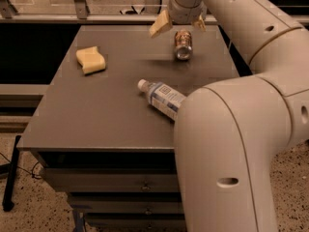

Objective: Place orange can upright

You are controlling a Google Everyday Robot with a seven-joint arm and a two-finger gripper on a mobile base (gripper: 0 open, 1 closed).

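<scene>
Gripper (179, 25) far right over surface (96, 115), jaws spread wide above orange can (183, 45) lying on its side.

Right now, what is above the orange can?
The claw, open, with its fingers on either side of the orange can. The can's far end is in view just below it.

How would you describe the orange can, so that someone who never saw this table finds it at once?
Look at the grey table, toward its far right corner, just beneath the robot's open claw. There sits the orange can: short, orange-brown metal with silver ends, unlike the clear water bottle nearer the front and the yellow sponge at the left.
</scene>
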